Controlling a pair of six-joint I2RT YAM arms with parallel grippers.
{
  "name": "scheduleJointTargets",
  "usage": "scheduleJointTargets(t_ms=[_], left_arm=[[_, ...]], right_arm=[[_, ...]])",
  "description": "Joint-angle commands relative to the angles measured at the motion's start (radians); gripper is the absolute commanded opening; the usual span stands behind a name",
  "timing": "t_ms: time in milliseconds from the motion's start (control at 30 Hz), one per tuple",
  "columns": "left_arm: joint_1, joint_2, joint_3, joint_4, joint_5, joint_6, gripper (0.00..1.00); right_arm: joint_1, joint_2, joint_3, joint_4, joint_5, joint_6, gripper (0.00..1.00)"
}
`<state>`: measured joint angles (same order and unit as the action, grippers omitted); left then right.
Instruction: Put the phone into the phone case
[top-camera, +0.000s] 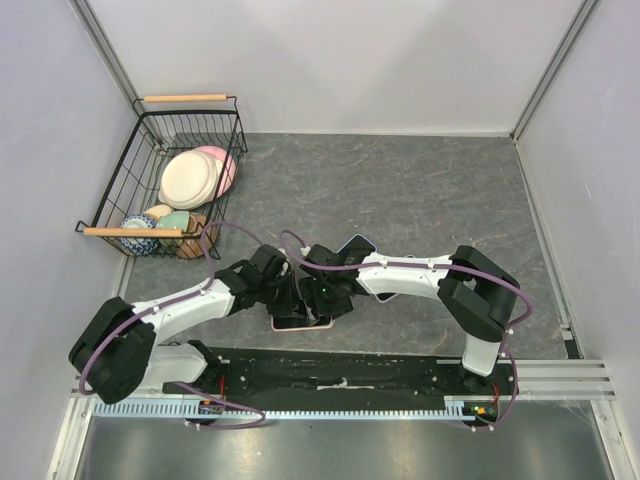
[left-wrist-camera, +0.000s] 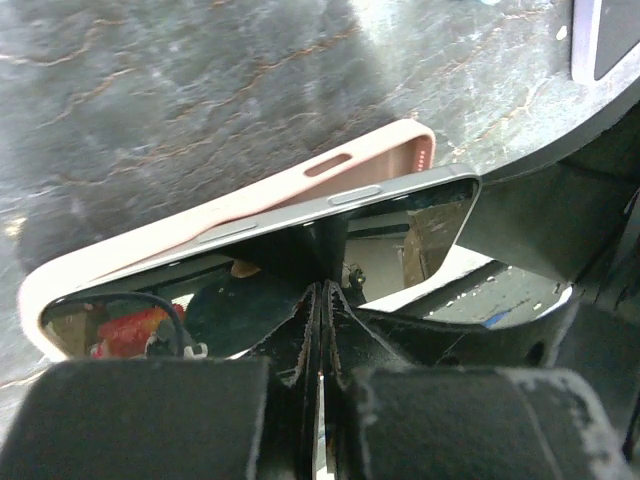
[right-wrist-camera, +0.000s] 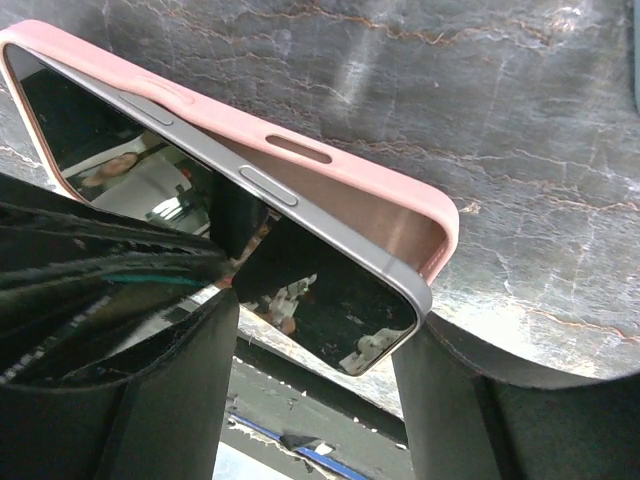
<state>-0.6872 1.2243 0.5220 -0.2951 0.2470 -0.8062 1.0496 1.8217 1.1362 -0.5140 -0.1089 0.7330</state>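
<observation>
Basket (top-camera: 186, 98) stands apart; second phone (top-camera: 356, 245) nearby; left tool (left-wrist-camera: 322, 300) pressed together, right tool (right-wrist-camera: 315, 345) spread.

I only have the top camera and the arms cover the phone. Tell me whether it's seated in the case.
Observer: Not fully. The right wrist view shows the phone tilted, its button side lifted out of the pink case.
Operator: Report the left tool.
Observer: The left tool is shut, its tips against the phone's screen.
Operator: Now the right tool.
Observer: The right tool is open, with the phone's corner showing between its fingers.
</observation>
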Motion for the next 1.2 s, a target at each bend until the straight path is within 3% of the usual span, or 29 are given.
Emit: scheduleJointTargets(t_ms=[0, 567, 800, 900, 1033, 1167], left_arm=[[0.002, 0.102, 0.001, -0.001, -0.022, 0.055, 0.02], [0.003, 0.181, -0.054, 0.002, -0.048, 0.044, 0.02], [0.005, 0.185, -0.063, -0.001, -0.051, 0.053, 0.02], [0.005, 0.181, -0.063, 0.001, -0.049, 0.055, 0.02], [0.005, 0.175, -0.056, 0.002, -0.043, 0.058, 0.02], [0.005, 0.165, -0.048, 0.005, -0.032, 0.062, 0.02]], right_arm=[[0.03, 0.083, -0.03, -0.11, 0.081, -0.073, 0.7], [0.027, -0.045, 0.114, -0.21, 0.063, -0.09, 0.77], [-0.031, -0.133, 0.1, -0.189, 0.04, -0.095, 0.79], [-0.101, -0.218, 0.016, -0.092, -0.023, -0.098, 0.79], [-0.216, -0.385, -0.16, 0.194, -0.257, -0.032, 0.78], [-0.284, -0.43, -0.323, 0.385, -0.406, 0.048, 0.76]])
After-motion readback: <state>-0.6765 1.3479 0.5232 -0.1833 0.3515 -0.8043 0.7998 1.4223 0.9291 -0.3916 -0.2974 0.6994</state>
